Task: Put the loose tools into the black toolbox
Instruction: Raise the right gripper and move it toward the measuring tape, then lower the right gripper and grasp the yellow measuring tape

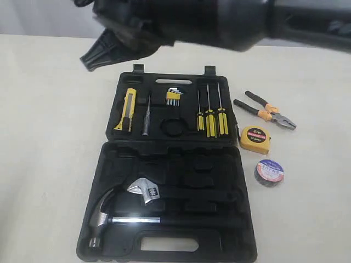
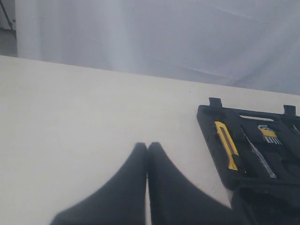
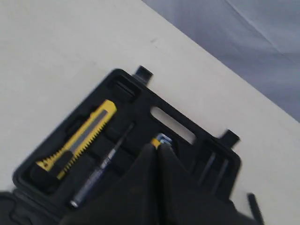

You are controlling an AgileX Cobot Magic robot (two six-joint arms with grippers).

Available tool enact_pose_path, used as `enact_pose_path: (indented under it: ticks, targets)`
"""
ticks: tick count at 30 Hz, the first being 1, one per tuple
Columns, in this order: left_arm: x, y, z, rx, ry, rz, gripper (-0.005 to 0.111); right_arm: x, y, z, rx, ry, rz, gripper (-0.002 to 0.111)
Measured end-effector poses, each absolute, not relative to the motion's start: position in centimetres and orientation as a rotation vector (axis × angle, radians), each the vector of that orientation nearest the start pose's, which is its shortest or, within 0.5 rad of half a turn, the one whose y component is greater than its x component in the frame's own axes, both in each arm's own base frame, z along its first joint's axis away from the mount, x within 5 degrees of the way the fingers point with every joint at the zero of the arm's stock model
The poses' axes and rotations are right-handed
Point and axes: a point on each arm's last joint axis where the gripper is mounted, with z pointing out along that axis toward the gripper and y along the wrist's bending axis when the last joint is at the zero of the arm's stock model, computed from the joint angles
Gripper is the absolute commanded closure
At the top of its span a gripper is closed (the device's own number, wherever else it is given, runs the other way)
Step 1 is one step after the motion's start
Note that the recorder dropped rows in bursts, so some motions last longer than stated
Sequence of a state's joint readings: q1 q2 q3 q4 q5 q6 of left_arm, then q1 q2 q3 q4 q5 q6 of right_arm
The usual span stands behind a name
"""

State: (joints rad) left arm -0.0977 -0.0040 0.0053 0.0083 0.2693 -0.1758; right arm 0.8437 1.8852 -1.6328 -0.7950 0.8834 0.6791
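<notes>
Pliers, tape measure and tape roll lie loose toward the worktop's right edge, just beside the black toolbox; utility knife sits in its slot. Pliers look heavy and stiff, best pinched across both handles near the pivot; the measure looks hard and slick, the roll light. Left gripper and right gripper are both pressed closed, holding nothing.

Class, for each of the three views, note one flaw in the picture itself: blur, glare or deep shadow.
Exterior view: the arm across the top is a dark, blurred mass, and the hammer shaft glints. Left wrist view: the shut left claw is a featureless black shape. Right wrist view: soft overall; the right claw is dark and hides part of the black toolbox.
</notes>
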Motion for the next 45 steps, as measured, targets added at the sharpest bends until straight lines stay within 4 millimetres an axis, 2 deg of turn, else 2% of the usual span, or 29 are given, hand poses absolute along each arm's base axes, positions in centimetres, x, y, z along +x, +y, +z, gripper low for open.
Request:
enact_pose_path:
  ticks: [3,7,11,14,17,20,26,30,40,42,45]
  targets:
    - [5.5,-0.5,18.7,-0.063,1.757,-0.192,0.107,29.8,25.6,32.4,-0.582,2.226,-0.291,0.109]
    - [5.5,-0.5,18.7,-0.063,1.757,-0.192,0.107,27.0,21.7,34.0,-0.549,2.249,-0.303,0.109]
    - [5.5,-0.5,18.7,-0.063,1.757,-0.192,0.107,24.6,16.0,35.5,-0.387,2.311,-0.253,0.109]
    - [5.5,-0.5,18.7,-0.063,1.757,-0.192,0.107,23.7,11.4,35.6,-0.196,2.407,-0.215,0.109]
    - [5.5,-0.5,18.7,-0.063,1.757,-0.192,0.107,23.0,7.7,34.9,-0.031,2.540,-0.156,0.109]
    - [5.5,-0.5,18.7,-0.063,1.757,-0.192,0.107,22.9,5.8,33.5,0.064,2.649,-0.103,0.109]
    - [5.5,-0.5,18.7,-0.063,1.757,-0.192,0.107,23.4,4.5,30.7,0.124,2.661,-0.047,0.109]
    - [5.5,-0.5,18.7,-0.063,1.757,-0.192,0.107,24.4,4.8,28.3,0.124,2.686,-0.031,0.109]
    - [5.5,-0.5,18.7,-0.063,1.757,-0.192,0.107,28.5,6.3,21.1,0.139,2.840,-0.010,0.108]
    - [5.5,-0.5,18.7,-0.063,1.757,-0.192,0.107,29.0,6.5,20.1,0.143,2.845,0.003,0.102]
    - [5.5,-0.5,18.7,-0.063,1.757,-0.192,0.107,29.5,6.7,19.0,0.142,2.853,0.008,0.083]
